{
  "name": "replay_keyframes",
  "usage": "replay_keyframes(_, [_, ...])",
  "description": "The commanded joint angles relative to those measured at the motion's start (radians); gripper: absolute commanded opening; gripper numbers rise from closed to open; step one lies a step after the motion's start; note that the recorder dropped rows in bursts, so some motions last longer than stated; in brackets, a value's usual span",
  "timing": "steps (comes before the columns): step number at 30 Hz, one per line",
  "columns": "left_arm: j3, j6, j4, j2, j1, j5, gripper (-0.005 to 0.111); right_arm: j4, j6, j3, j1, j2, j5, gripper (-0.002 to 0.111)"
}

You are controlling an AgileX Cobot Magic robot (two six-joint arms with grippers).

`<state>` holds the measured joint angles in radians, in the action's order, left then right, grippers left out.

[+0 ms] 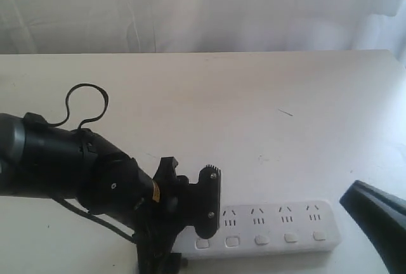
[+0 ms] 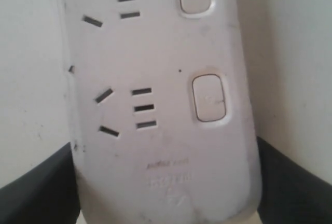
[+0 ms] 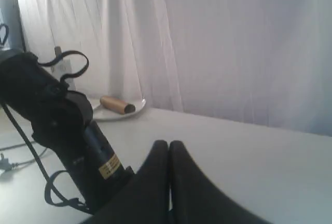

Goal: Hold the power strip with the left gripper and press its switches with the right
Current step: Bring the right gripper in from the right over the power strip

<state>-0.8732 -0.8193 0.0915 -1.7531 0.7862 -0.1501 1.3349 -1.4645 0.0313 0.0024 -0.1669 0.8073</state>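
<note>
Exterior view | power strip (image 1: 273, 223) long axis left-right | left pincer (image 2: 163, 143) apparently clamps its end | right pincer (image 3: 169, 144) closed, empty

We count one power strip (image 1: 273, 226) on one table (image 1: 254, 109). On it we see five switches (image 1: 261, 240) and four socket groups (image 1: 283, 214); whatever lies further left is hidden. We count two grippers, the left gripper (image 1: 190, 220) and the right gripper (image 3: 169, 154). Beyond, we find one plate (image 3: 129, 115) carrying one brown roll (image 3: 116, 105).
</note>
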Motion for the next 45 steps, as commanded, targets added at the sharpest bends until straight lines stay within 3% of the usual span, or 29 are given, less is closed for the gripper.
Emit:
replay_keyframes(1, [0.033, -0.033, -0.057, -0.039, -0.014, -0.279, 0.0, 0.146, -0.054, 0.132, -0.002, -0.239, 0.082, 0.0])
replay_keyframes(5, [-0.005, -0.003, -0.016, -0.039, -0.078, -0.486, 0.0, 0.203, -0.136, 0.263, -0.002, -0.534, 0.235, 0.0])
replay_keyframes(10, [-0.048, -0.04, 0.06, -0.039, -0.087, -0.528, 0.0, 0.313, -0.136, 0.327, 0.03, -0.711, 0.281, 0.0])
replay_keyframes(14, [-0.05, -0.071, 0.076, -0.039, -0.087, -0.527, 0.0, 0.406, -0.197, 0.341, 0.13, -0.755, 0.166, 0.0])
replay_keyframes(22, [-0.047, -0.074, 0.079, -0.041, -0.087, -0.488, 0.0, 0.409, -0.219, 0.363, 0.441, -0.857, -0.158, 0.0])
replay_keyframes(29, [-0.047, -0.026, -0.019, -0.062, -0.087, -0.413, 0.0, 0.409, -0.222, 0.409, 0.626, -1.011, -0.321, 0.0])
replay_keyframes(35, [-0.047, 0.148, -0.301, -0.063, -0.087, -0.399, 0.0, 0.409, -0.225, 0.459, 0.659, -1.055, -0.368, 0.0])
replay_keyframes(45, [-0.155, 0.103, -0.335, -0.063, -0.146, -0.476, 0.0, 0.409, -0.241, 0.546, 0.659, -1.089, -0.441, 0.0])
